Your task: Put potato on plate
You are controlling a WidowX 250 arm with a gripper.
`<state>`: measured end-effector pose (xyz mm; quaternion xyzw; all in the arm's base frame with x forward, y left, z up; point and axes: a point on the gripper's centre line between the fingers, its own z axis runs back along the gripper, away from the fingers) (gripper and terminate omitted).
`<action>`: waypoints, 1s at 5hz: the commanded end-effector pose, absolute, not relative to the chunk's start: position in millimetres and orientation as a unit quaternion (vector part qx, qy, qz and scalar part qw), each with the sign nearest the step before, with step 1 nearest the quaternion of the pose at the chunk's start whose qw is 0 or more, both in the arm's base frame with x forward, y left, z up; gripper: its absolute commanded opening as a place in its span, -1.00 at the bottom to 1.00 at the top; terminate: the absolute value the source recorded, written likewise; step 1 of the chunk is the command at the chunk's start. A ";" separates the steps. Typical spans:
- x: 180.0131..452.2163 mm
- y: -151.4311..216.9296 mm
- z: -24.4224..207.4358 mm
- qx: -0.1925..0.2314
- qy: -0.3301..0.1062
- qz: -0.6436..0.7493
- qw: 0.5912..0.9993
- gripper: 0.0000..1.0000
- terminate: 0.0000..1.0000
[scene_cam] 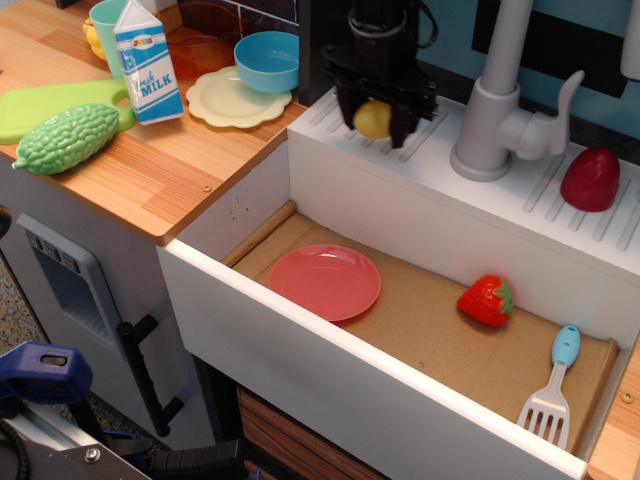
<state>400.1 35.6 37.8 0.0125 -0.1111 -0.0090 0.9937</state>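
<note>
The yellow potato [373, 119] is held between the fingers of my black gripper [375, 122], which is shut on it and holds it just above the white ribbed ledge at the back of the sink. The salmon-pink plate [325, 281] lies flat on the brown floor of the sink at its left end, below and in front of the gripper. The plate has nothing on it.
A grey faucet [492, 100] stands right of the gripper. A dark red toy [590, 179] sits on the ledge at far right. A strawberry [487, 300] and a spatula [554, 386] lie in the sink. A green gourd [66, 138], milk carton [147, 62], pale yellow plate [238, 102] and blue bowl [268, 60] stand on the wooden counter.
</note>
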 end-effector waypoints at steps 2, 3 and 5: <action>349.1 37.8 39.8 0.044 -0.088 0.024 0.995 -1.00 -1.00; 336.9 41.3 17.4 0.044 -0.072 0.028 0.996 -1.00 -1.00; 334.8 56.8 -20.4 0.028 -0.091 0.021 0.995 -1.00 -1.00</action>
